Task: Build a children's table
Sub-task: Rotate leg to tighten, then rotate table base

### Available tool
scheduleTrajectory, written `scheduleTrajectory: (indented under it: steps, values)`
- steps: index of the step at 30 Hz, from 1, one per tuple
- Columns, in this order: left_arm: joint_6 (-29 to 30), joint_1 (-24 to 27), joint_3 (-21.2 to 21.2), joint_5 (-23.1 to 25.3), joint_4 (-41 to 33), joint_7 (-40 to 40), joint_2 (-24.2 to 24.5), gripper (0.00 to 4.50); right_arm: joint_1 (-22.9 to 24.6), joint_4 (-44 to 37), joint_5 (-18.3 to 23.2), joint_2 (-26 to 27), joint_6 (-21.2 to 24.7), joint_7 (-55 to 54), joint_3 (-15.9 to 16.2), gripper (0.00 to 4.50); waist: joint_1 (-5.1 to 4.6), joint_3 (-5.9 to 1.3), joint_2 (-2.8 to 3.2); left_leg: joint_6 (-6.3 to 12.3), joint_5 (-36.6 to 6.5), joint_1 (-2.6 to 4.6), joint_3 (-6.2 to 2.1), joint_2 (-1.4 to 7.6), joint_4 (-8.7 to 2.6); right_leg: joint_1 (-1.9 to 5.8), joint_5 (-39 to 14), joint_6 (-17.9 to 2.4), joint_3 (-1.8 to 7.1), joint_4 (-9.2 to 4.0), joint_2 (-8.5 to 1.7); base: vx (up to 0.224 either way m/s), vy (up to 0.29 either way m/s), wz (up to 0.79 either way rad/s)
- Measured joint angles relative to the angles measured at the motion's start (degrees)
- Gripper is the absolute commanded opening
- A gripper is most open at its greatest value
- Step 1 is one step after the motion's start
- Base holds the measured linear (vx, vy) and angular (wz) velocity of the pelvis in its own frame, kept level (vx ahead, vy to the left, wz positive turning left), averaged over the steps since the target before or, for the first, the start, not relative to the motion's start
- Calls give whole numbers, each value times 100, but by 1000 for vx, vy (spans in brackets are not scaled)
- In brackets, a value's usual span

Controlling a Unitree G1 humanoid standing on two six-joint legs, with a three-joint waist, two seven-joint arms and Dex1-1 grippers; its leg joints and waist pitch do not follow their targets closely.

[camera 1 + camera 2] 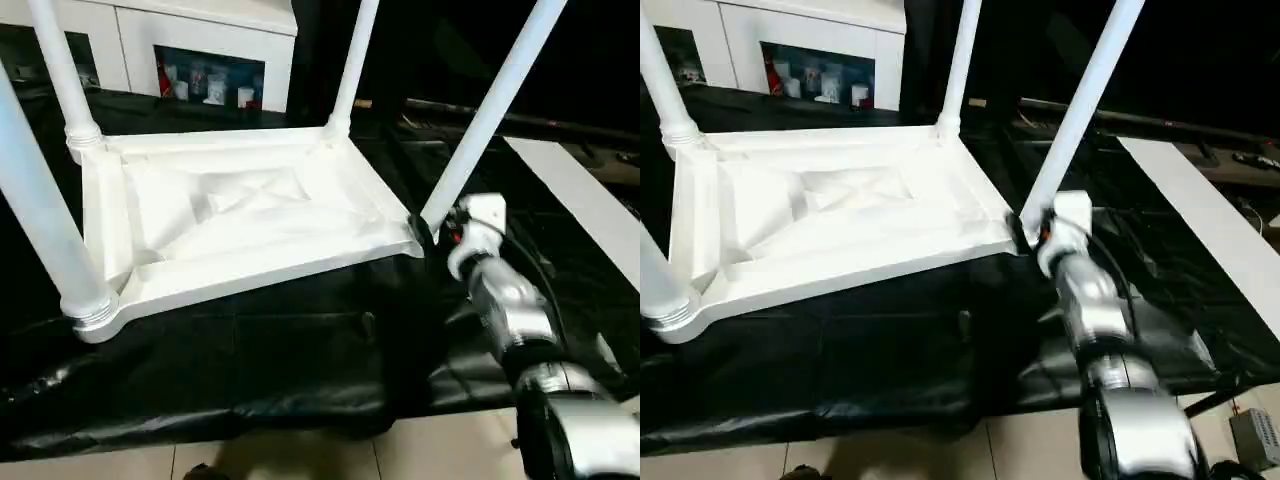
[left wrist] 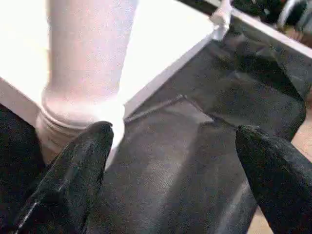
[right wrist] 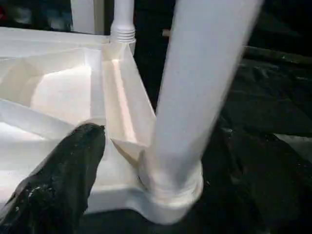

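Nearest the head camera, the silver right forearm (image 1: 1095, 310) reaches forward over the near edge of the black-sheeted worktable (image 1: 260, 370), and the right gripper (image 3: 146, 161) sits at the near right corner of the upturned tabletop (image 1: 230, 225). In the right wrist view its jaws stand wide apart, one black finger (image 3: 63, 180) over the ribbed underside just beside the near right leg (image 1: 490, 115), where that leg enters its round corner socket (image 3: 170, 190); whether the finger touches the plastic cannot be told, and nothing is clamped. The left gripper (image 2: 170, 146) is likewise spread wide and empty: in the left wrist view, one black fingertip (image 2: 92, 146) is close against the collar of the near left leg (image 1: 40, 215) at its socket, and the other fingertip (image 2: 273, 165) hangs well apart over the black sheet. The children's table lies upside down on the sheet, ribbed side up, with all four white tube legs standing in the corner sockets. The two near legs lean outward, so they look tilted. Beyond them are the far left leg (image 1: 65, 75) and the far right leg (image 1: 352, 65). To the right of the table, a long flat white board (image 1: 580, 195) runs away across the sheet. Behind everything stands a white cabinet (image 1: 205, 40) with small items on an open shelf.
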Motion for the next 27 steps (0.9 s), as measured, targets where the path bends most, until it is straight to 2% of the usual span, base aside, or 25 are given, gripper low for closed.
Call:
scheduleTrajectory:
  steps: [2,4,8,12,17,23,27]
  values:
    - [-28,-141,56,-74,57,13,-33,450,367,-520,191,-17,82,425,0,441,7,2,-10,0,0,0,0,-1,-2,1,-4,6,0,-3,0,0,0,0]
    - [-25,-401,52,-191,65,67,-114,450,766,-1086,373,-2,299,1065,160,441,14,0,-14,0,0,20,-5,0,-1,17,-4,6,-1,-2,1,0,0,0]
    - [-23,-604,-132,-200,91,187,-154,450,1103,-1398,341,-41,518,1602,472,441,22,4,-8,0,0,28,-8,-2,-1,15,-4,6,-2,-4,-1,0,0,0]
    - [-66,-946,-193,-199,369,187,-132,450,1221,-1462,257,-19,602,1745,667,441,33,9,-2,-1,-1,64,-25,-5,-3,20,-6,9,-11,-5,-1,0,0,0]
    - [-178,-1628,-378,-27,727,473,-128,450,1221,-1486,59,69,814,1318,678,441,18,12,3,-1,-1,80,-37,-10,-2,23,-6,9,-15,-11,-1,0,0,0]
    - [-200,-1786,-612,149,1036,647,-126,450,1177,-1458,-12,111,969,1029,689,441,-29,14,5,-2,-1,84,-52,-11,-1,11,0,-1,-23,-32,-2,0,0,0]
    - [-201,-2387,-746,87,996,690,-219,450,848,-1197,-14,271,972,908,688,441,-16,18,12,-2,-1,93,-50,-11,-1,1,10,-17,-21,-24,-2,0,0,0]
